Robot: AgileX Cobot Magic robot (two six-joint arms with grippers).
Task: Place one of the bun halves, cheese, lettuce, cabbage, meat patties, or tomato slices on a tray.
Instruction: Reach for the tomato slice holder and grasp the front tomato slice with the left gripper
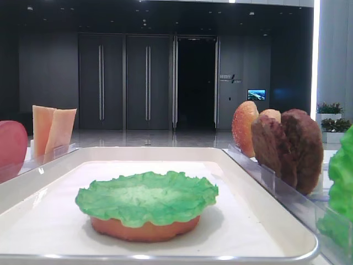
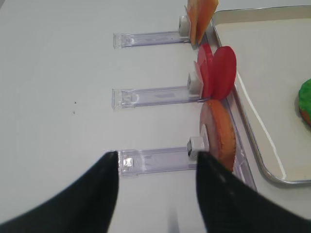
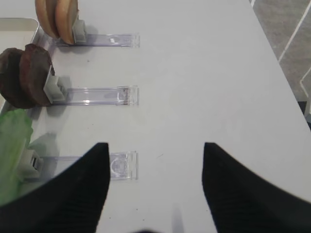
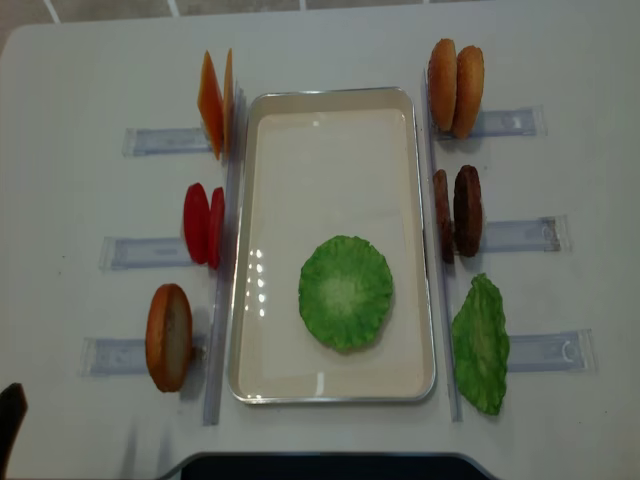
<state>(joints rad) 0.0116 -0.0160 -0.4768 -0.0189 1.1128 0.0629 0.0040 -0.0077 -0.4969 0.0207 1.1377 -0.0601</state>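
The left claw (image 2: 156, 187) is open and empty; a bun half (image 2: 221, 133) stands at its 1 o'clock, the tomato slices (image 2: 218, 73) beyond.

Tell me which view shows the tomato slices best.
The overhead exterior view: both tomato slices stand clear in their rack. The left wrist view shows them obliquely; the low exterior view clips one; the right wrist view shows none.
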